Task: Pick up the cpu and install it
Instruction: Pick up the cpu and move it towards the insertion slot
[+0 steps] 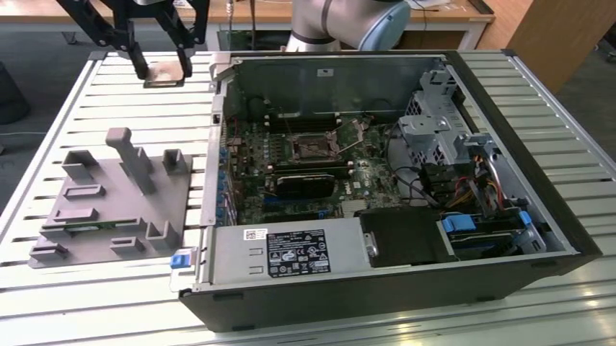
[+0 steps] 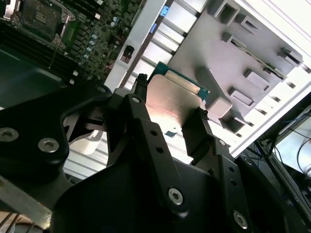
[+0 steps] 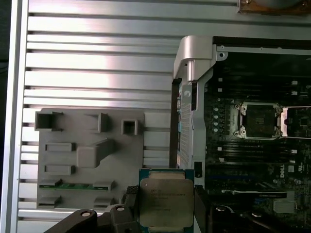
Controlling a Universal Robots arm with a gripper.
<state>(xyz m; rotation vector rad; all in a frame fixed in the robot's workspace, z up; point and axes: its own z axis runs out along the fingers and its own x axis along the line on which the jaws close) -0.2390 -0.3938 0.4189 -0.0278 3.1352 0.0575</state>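
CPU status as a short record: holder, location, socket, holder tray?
held: flat square silver-grey metal-topped cpu, clamped in the black pincer
location: over the slatted metal table, outside the open computer case, toward the exterior view's upper left
socket: black square motherboard socket, no chip in it
tray: grey moulded holder on the table, long green memory stick in one slot

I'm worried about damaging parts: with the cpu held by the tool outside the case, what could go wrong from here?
The tool grips the cpu by two opposite edges only; it could slip or tilt.
The case wall stands between it and the socket; a low path might clip it.
A tilted landing could damage the socket.
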